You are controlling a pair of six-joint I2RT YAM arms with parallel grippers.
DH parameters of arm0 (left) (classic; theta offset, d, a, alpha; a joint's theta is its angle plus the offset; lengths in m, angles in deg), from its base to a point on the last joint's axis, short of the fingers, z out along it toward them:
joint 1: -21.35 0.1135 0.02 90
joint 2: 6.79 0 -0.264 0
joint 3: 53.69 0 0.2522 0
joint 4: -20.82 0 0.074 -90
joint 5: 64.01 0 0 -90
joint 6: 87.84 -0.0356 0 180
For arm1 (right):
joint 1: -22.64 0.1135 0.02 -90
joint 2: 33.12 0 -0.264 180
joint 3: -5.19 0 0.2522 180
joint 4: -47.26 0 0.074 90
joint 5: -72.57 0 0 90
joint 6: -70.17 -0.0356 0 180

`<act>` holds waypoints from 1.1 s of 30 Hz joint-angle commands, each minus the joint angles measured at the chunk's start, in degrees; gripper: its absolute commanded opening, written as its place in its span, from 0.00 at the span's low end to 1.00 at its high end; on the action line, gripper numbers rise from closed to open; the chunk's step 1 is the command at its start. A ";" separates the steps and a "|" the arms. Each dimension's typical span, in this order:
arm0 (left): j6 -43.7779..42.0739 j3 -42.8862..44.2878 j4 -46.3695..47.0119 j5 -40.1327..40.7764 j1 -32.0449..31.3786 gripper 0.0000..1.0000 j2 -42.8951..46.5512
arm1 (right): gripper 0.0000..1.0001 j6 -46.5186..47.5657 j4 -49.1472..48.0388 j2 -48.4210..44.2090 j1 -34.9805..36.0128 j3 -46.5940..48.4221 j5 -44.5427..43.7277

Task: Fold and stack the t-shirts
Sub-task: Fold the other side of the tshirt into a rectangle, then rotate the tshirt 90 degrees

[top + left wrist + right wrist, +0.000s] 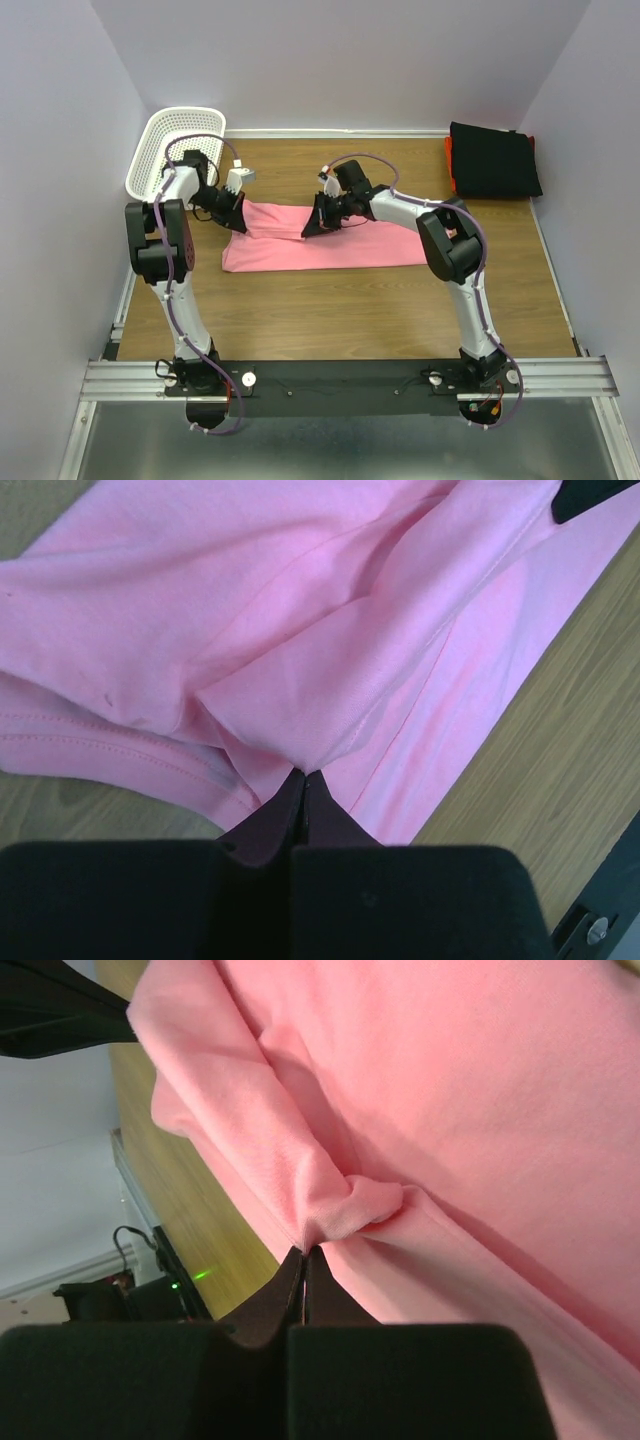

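White lattice basket (pixel 180 150) sits at the far left corner of the wooden table (pixel 350 310); everything below is placed off it.

My left gripper (pixel 238 212) is just right of the basket and a bit nearer. Jaws are together, clamped on the left end of the pink t-shirt (pixel 330 242). In the left wrist view my left gripper (pixel 305 774) has its tips pressed tight, with a peak of pink t-shirt (pixel 300 610) coming straight out of them. The cloth fans away in loose folds, with a stitched hem off to the left.

The pink t-shirt lies right of the basket and nearer than it, a long flat band running left to right across the middle of the table. Its far left part is bunched between my two grippers.

My right gripper (pixel 310 230) is further right of the basket, over the band's far edge. Jaws are together here too, clamped on pink. In the right wrist view my right gripper (pixel 303 1252) is pinching a small crumpled fold of the pink t-shirt (pixel 480 1090), and bare wood shows beside the cloth.

Far right of the basket, at about the same depth, the black t-shirt (pixel 495 160) lies folded. It rests on the orange-red t-shirt (pixel 449 160), of which only strips show at the left and right edges. Both are well apart from the pink one.
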 commanded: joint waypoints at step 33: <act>21.90 -9.84 23.44 11.58 -10.17 0.24 5.22 | 0.48 35.35 30.74 -6.91 -14.99 3.56 -18.12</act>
